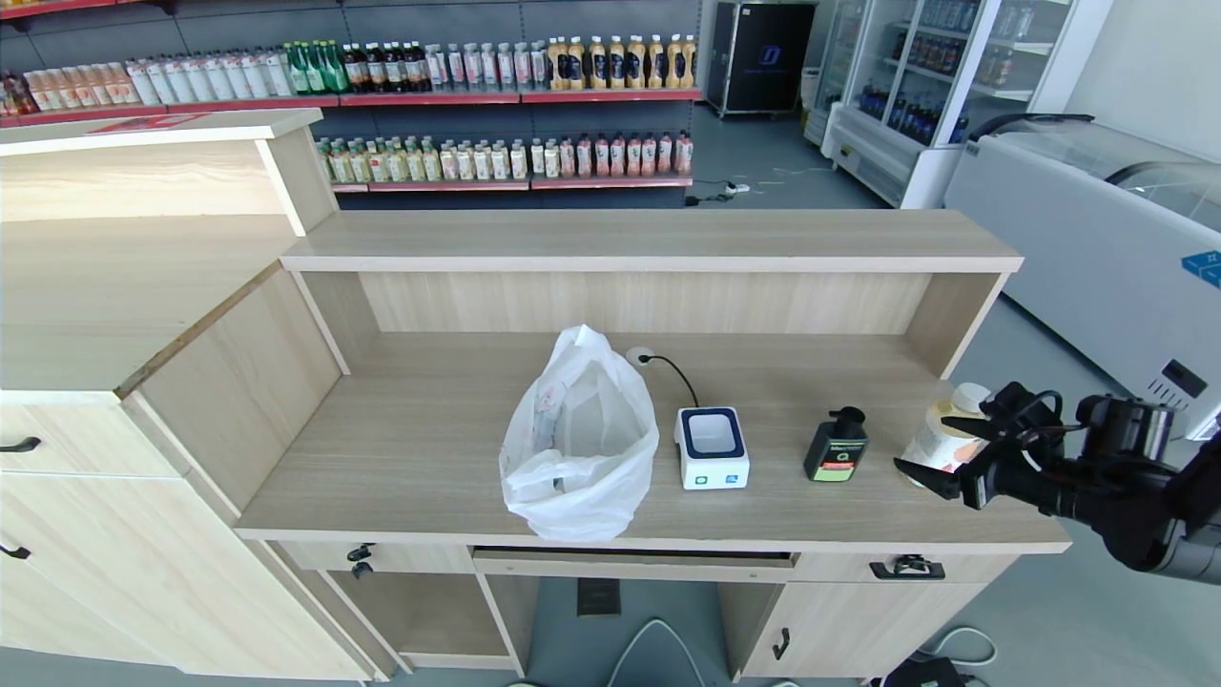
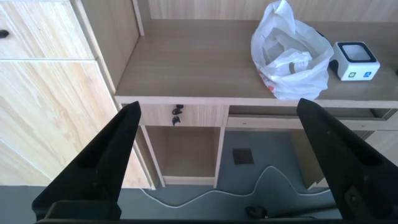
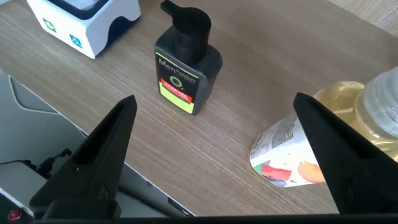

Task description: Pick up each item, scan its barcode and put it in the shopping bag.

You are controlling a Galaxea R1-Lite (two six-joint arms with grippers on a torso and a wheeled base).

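Head view: right gripper [image 1: 925, 442], jaws wide, sits at the juice bottle [image 1: 940, 441] far right of the scanner [image 1: 711, 447]; likely light, rigid, slick plastic, so grip mid-body, below the cap.

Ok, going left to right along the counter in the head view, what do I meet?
plastic bag → scanner → black pump bottle → yellow drink bottle
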